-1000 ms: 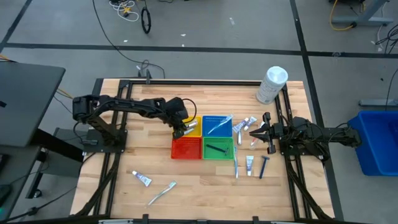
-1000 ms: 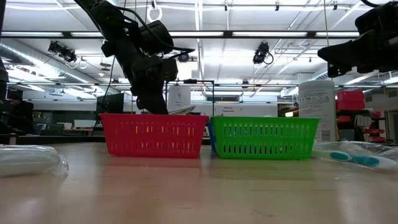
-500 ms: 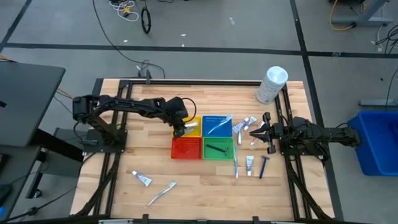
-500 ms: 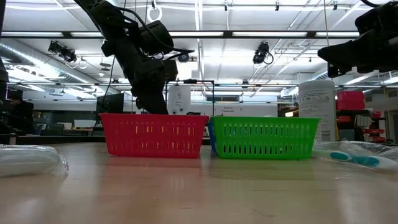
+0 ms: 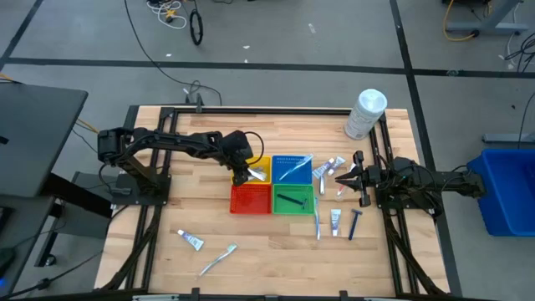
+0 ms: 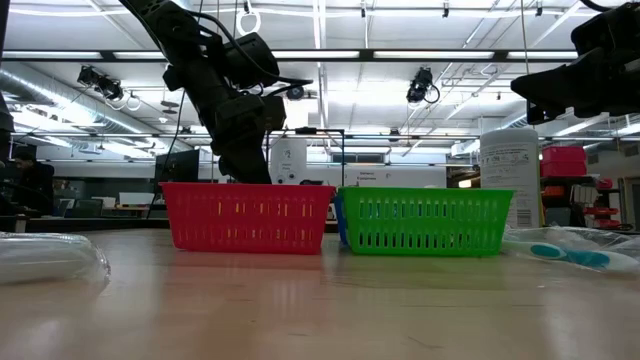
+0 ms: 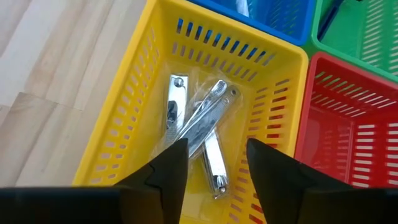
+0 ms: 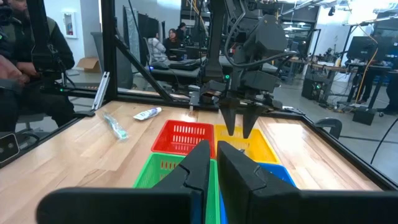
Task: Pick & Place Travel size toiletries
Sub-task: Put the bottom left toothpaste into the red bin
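Observation:
My left gripper [image 7: 214,146] hangs open over the yellow basket [image 7: 112,118], fingers pointing down and holding nothing. Under it, silvery nail clippers in clear packets [image 7: 199,134] lie on the basket's floor. In the high view this gripper [image 5: 242,174] is at the yellow basket's [image 5: 266,160] left side. Loose toiletries lie on the table: tubes [image 5: 328,167], a toothbrush [image 5: 318,224], a razor [image 5: 354,224], and at the near left a tube [image 5: 191,241] and a toothbrush [image 5: 217,259]. My right gripper [image 5: 338,177] waits shut at the table's right.
The red [image 5: 249,199], green [image 5: 292,201] and blue [image 5: 291,167] baskets stand tight against the yellow one; the green one holds a dark razor, the blue one a toothbrush. A large white container [image 5: 365,113] stands at the far right corner. People sit beyond the table.
My left gripper has let go. The silvery packet that showed under it, just above the red basket's rim in the low view, has dropped out of sight into the yellow basket. Neither arm has moved from its place.

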Action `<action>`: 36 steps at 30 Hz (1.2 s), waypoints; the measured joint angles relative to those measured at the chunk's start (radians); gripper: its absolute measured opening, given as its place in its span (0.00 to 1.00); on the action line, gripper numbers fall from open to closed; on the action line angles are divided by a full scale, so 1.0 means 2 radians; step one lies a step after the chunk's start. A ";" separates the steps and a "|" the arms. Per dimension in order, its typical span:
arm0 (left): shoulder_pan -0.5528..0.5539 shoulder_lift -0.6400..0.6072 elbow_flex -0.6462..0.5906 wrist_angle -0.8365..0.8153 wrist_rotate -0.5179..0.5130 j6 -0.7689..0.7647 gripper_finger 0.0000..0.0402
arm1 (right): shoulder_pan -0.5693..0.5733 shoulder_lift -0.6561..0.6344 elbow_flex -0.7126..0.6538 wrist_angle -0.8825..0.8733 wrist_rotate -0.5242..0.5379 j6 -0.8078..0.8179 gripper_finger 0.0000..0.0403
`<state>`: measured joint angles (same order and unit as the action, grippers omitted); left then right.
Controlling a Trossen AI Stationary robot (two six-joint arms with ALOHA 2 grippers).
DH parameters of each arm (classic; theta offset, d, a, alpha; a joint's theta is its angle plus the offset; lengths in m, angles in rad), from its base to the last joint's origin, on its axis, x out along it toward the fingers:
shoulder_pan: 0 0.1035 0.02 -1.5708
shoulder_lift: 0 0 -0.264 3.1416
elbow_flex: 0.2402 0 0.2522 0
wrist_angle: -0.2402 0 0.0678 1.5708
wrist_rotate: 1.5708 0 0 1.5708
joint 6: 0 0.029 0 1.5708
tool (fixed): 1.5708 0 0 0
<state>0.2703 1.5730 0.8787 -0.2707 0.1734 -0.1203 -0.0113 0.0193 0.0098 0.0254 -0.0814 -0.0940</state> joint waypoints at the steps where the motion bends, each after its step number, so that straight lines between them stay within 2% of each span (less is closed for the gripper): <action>1: 0.000 0.000 0.000 0.000 0.000 0.000 0.43 | 0.000 0.000 0.000 0.000 0.000 0.000 0.10; 10: 0.000 0.000 0.000 0.000 0.001 0.001 0.41 | 0.000 0.000 0.000 0.000 0.000 0.000 0.10; 23: 0.000 0.000 0.000 0.000 0.015 0.008 0.20 | 0.000 0.000 0.000 0.000 0.000 0.000 0.10; 36: 0.000 0.000 0.000 0.000 0.015 0.008 0.08 | 0.000 0.000 0.000 0.000 0.000 0.000 0.10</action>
<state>0.2703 1.5726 0.8787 -0.2710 0.2039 -0.1047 -0.0113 0.0193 0.0101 0.0253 -0.0814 -0.0940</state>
